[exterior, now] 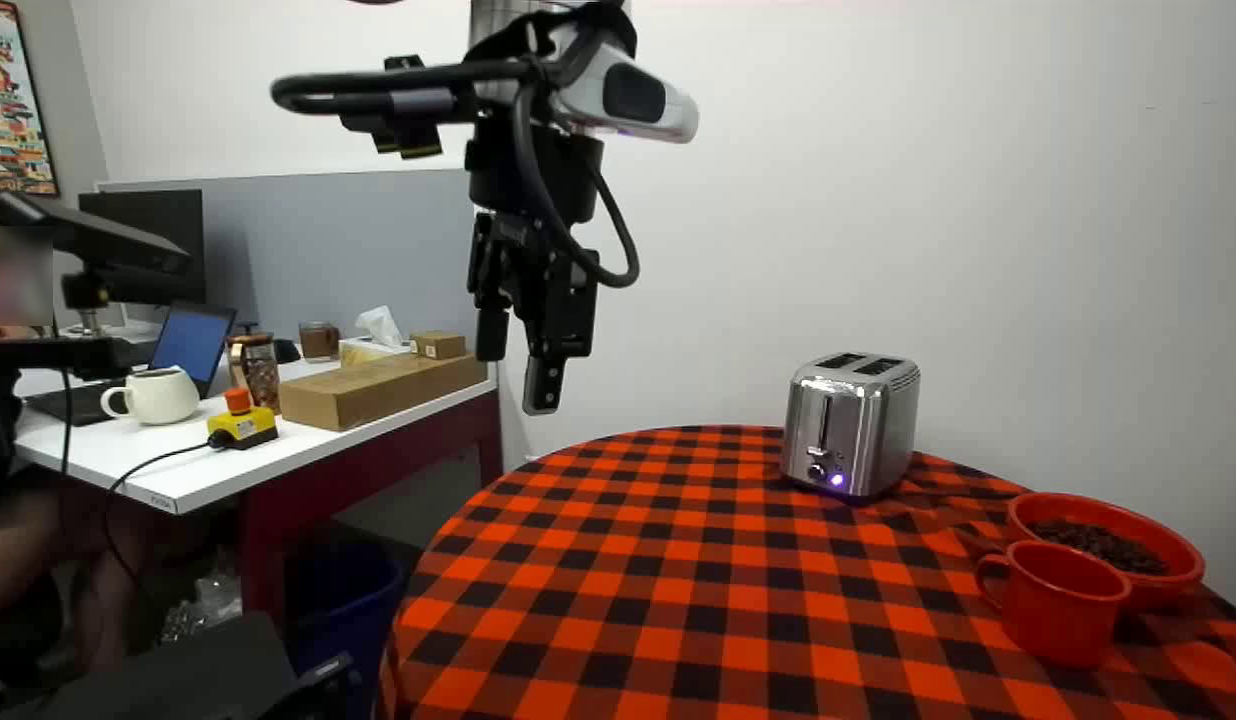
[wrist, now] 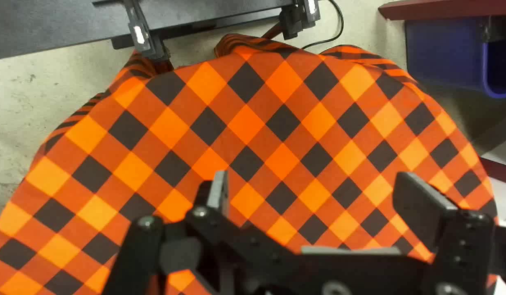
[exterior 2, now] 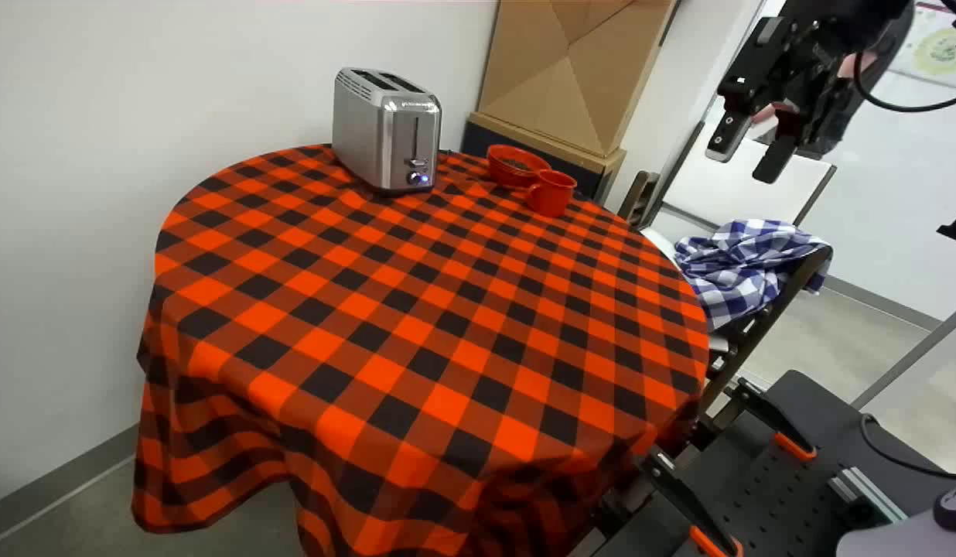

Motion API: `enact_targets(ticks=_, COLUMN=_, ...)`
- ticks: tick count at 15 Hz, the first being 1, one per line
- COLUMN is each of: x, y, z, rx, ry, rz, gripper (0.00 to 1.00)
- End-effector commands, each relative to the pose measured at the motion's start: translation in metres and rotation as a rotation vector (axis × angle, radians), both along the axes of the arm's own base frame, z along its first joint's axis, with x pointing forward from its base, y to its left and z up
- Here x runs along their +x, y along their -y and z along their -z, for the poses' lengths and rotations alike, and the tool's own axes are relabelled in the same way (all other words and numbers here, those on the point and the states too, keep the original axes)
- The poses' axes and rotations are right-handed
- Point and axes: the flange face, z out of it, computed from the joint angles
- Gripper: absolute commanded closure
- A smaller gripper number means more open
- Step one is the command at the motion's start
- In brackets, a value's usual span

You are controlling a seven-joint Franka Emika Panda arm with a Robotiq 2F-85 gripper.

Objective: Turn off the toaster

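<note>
On the checked tablecloth (exterior 2: 428, 329) the toaster (exterior: 850, 425) stands at the far side, its light (exterior: 837, 480) glowing, so I judge switching off not yet done, my gripper (wrist: 312, 189) being well away, jaws spread.

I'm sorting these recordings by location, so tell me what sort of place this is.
Probably an office or lab workspace, judging by the white desk, open laptop and dark monitor.

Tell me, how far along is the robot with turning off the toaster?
Done: nothing visible yet; the toaster shows a lit bluish light in both exterior views.
In hand: nothing; the gripper is open, empty and away from the toaster.
Left: probably the whole job, reaching the toaster and working its front controls.
</note>
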Motion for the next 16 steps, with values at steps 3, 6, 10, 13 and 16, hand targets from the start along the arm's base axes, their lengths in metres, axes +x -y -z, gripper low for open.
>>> enact_targets(ticks=3, x=0.0, y=0.0, z=0.0, rx=0.0, ry=-0.001, rz=0.0, gripper=0.0)
enact_targets(ticks=6, x=0.02, y=0.01, z=0.006, rx=-0.01, ry=-0.013, rz=-0.075, gripper=0.0)
enact_targets(ticks=10, x=0.058, y=0.036, z=0.012, rx=-0.091, ry=0.018, rz=-0.126, gripper=0.0)
enact_targets(ticks=13, x=0.089, y=0.056, z=0.019, rx=-0.174, ry=0.048, rz=-0.132, gripper=0.0)
enact_targets(ticks=16, x=0.125, y=0.07, z=0.036, rx=-0.252, ry=0.067, rz=-0.166, gripper=0.0)
